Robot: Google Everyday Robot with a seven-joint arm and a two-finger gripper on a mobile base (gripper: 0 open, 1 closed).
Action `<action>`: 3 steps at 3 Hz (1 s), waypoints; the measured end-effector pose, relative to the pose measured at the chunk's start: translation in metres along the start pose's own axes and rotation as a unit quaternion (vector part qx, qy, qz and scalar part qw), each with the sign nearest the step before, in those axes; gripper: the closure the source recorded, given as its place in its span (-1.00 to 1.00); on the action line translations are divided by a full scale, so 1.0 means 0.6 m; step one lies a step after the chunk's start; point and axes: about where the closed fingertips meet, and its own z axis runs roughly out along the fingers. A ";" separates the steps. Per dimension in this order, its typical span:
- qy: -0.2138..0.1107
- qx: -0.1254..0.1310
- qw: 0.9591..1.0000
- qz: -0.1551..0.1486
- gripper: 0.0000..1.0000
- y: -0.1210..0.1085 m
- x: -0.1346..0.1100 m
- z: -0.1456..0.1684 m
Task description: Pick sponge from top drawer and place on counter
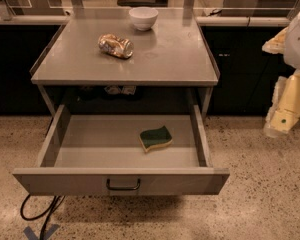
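Spreading under everything is a speckled stone floor [260, 199], and on it stands the grey metal table [180, 59], its flat top edged with low raised rims at the sides. Behind the table a long pale ledge [240, 21] runs over dark panels.

Below the table top, the top drawer [55, 181] is pulled well out toward the camera, wide and shallow, with its flat front panel nearest the viewer.

At the right edge of the view hangs the pale end effector [282, 111], outside the drawer's right wall and about level with the front edge of the table top. It holds nothing that can be seen, and it is set wide open.

A white bowl [143, 18] sits upright at the back of the table, near the middle. A dented golden can [115, 46] lies on its side in front of the bowl and a little to its left.

The sponge [155, 138] lies flat in the right half of the drawer, green face up with yellow foam showing along its near edge. Its long axis runs roughly across the drawer, the right end angled slightly toward the back. It sits to the left of and lower than the end effector, well apart from it, with the drawer wall between them.

A small dark bar handle [123, 185] is centred on the front panel.
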 end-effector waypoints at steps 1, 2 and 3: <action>-0.001 0.001 1.000 0.000 -1.00 0.000 -0.001 0.000; -0.018 -0.006 1.000 -0.016 -1.00 0.007 -0.028 0.060; -0.060 -0.045 0.996 -0.039 -1.00 0.047 -0.086 0.198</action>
